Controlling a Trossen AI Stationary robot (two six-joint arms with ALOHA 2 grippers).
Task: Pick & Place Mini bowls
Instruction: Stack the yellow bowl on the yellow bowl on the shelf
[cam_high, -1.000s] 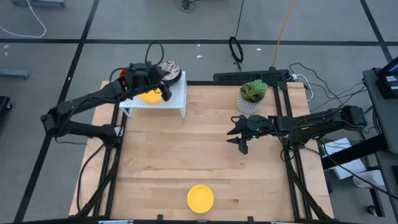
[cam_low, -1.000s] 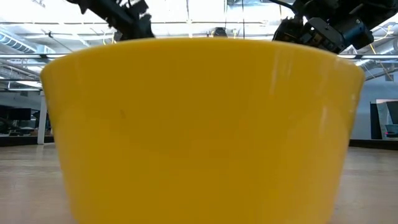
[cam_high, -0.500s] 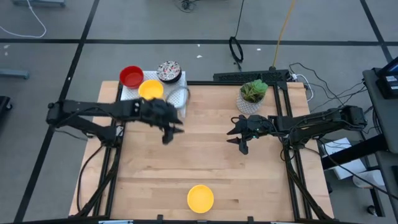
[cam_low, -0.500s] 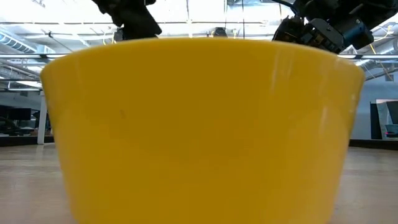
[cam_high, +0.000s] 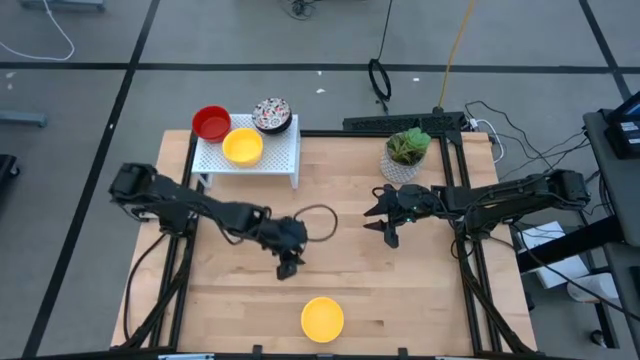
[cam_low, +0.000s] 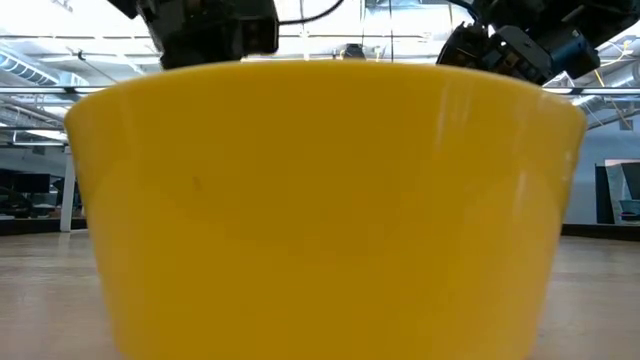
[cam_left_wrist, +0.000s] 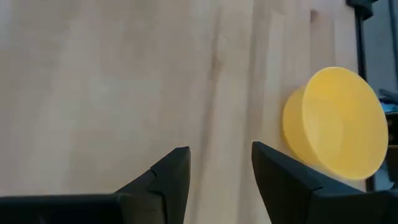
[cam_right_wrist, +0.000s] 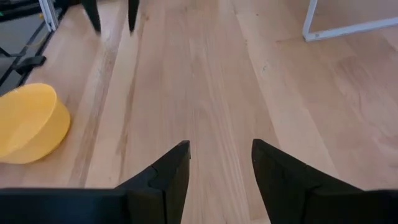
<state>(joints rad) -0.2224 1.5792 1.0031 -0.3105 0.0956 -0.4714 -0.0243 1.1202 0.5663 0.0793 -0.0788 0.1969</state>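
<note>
Yellow plastic mini bowl (cam_high: 322, 318) sits alone, upright, at the near edge of the pale wooden worktop (cam_high: 420, 290), and is round, so no long axis matters. Left pincer (cam_high: 289, 265) hangs just beyond it toward the rack, fingers spread and empty, and is clearly nearer than the right pincer (cam_high: 387, 230), also spread, parked beside the white pot with a green plant (cam_high: 404, 156). Likely a short reach down. White perforated rack (cam_high: 268, 158) at the far left corner carries another yellow bowl (cam_high: 242, 146), with a red bowl (cam_high: 211, 123) and a speckled bowl (cam_high: 272, 113) at its far edge. Grey floor and cables surround.
</note>
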